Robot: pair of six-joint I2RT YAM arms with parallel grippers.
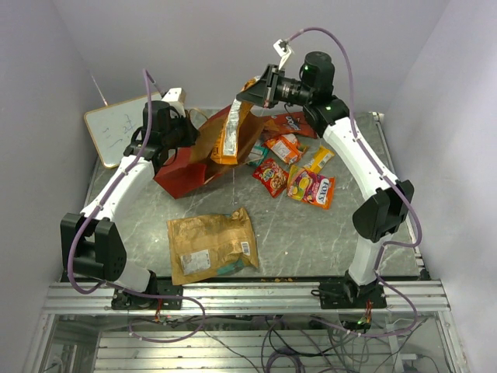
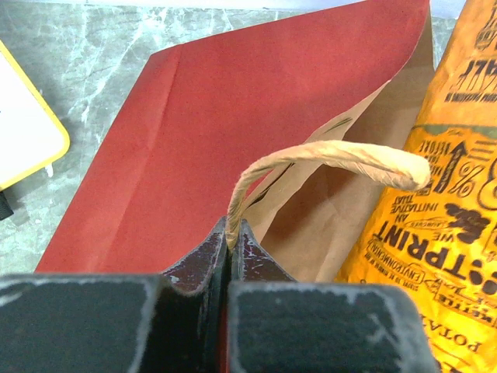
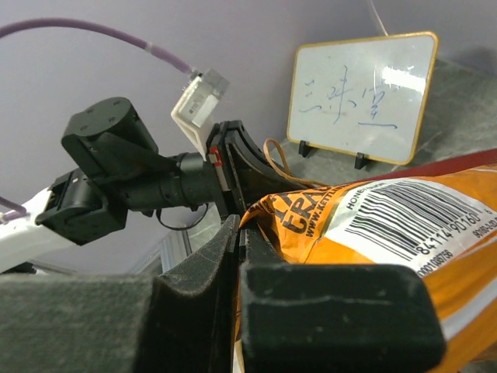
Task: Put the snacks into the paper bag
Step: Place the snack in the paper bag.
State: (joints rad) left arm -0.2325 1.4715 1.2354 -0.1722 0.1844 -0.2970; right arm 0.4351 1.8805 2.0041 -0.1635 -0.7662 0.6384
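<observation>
The paper bag (image 1: 182, 175) is seen lying tilted on the table (image 1: 311, 233), left of centre, with its mouth turned to the right. Its twisted handle (image 2: 334, 154) is pinched between the closed fingers of the left gripper (image 2: 231, 233), and so the mouth is held open. A big orange bag (image 1: 227, 134) is clamped at its top edge by the right gripper (image 3: 239, 233), jaws tight on the foil, and is hung over that mouth. Its lower end is at the opening, though how far inside it reaches cannot be told. Nothing else can be made out inside the paper bag, as far as the brown lining is shown. The job is therefore judged to be at an early stage: one packet is being fed in and has not yet been let go. Plenty is left outside. A large tan-gold packet (image 1: 211, 245) lies flat near the front edge, a dark red chip bag (image 1: 293, 122) sits at the far side, and a cluster of small packs (image 1: 299, 175) is spread on the table to the right of the paper bag.
</observation>
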